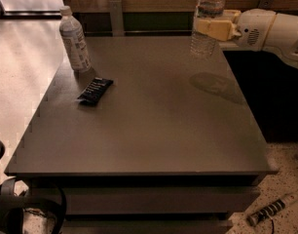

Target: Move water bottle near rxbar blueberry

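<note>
Clear ribbed plastic water bottle (203,45), upright, held above the worktop (154,126) at its far right by the cream hand (211,27), flat black rxbar blueberry wrapper (95,90) lying far-left, well apart

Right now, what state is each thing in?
Water bottle: upright, held clear of the table, at the far right.
Gripper: shut on the water bottle's middle, above the table's far right corner.
Rxbar: lying flat on the table, far left, untouched.
Labelled bottle: upright, capped, standing just behind the rxbar.
Table: carries the rxbar and the labelled bottle.
</note>
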{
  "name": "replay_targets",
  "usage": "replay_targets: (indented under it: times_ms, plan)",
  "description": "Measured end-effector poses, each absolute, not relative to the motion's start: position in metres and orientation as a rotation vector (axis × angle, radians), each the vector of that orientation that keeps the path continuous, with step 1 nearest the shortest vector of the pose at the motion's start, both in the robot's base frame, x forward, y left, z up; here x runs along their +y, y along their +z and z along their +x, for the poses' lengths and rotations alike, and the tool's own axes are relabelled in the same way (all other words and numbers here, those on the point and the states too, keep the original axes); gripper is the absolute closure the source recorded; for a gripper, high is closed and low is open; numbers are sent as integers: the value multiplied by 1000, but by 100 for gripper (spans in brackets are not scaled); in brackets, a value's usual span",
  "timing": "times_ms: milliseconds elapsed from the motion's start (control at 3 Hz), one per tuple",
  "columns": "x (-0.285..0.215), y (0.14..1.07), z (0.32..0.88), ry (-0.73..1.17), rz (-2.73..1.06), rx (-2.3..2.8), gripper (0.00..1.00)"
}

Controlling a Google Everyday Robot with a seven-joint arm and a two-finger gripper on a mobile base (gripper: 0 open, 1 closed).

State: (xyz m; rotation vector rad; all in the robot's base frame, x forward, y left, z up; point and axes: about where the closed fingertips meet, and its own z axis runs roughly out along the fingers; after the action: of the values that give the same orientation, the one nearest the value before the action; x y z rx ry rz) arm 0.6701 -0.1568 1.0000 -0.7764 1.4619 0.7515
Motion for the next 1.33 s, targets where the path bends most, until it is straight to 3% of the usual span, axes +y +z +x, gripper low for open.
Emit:
replay_targets:
  times_ms: [1333]
  plan:
    - [10, 974, 596, 829, -890, 1453, 100]
